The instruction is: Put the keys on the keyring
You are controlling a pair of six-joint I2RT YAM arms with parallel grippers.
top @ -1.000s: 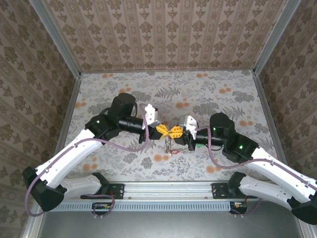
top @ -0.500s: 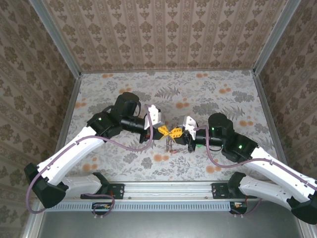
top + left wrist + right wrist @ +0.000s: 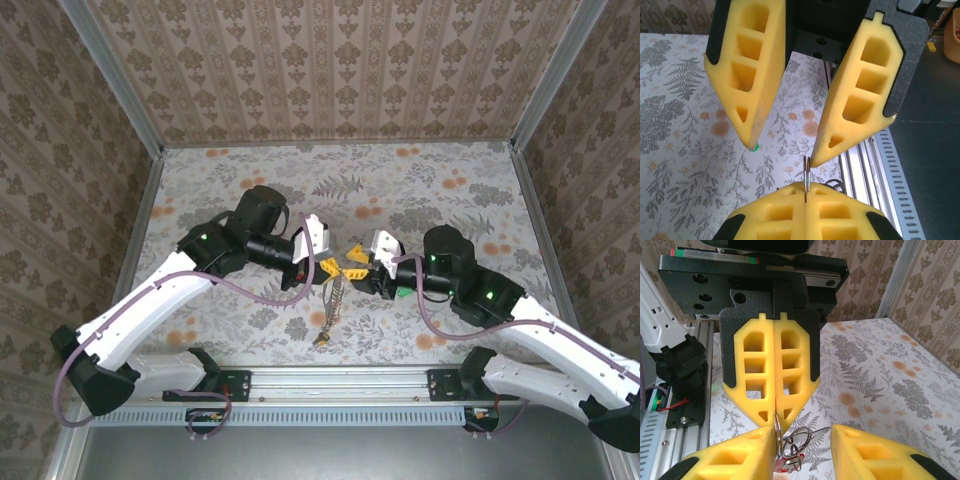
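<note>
**While Left Jaws Pinched the Keyring (image 3: pixel 806 175), Right Jaws Stood Apart**

Where the two arms faced each other nose to nose over the middle of the desk (image 3: pixel 470 200), the left jaws were pressed fully together. The thin grey wire of the keyring (image 3: pixel 776 424) stuck out from the seam between their yellow fingertips (image 3: pixel 760 390). The right jaws stood partly apart, one finger on each side of the left pair's tip, and nothing was clamped between them. In the right wrist view, wire loops and a red-headed key (image 3: pixel 786 463) hung just below the pinched spot, in the gap between the right fingers. From above, a slender metal strand (image 3: pixel 332 310) ran from the meeting point toward the near edge of the desk and ended in a small yellowish piece (image 3: pixel 322 340). Whether it dangled or lay on the surface could not be told.
</note>
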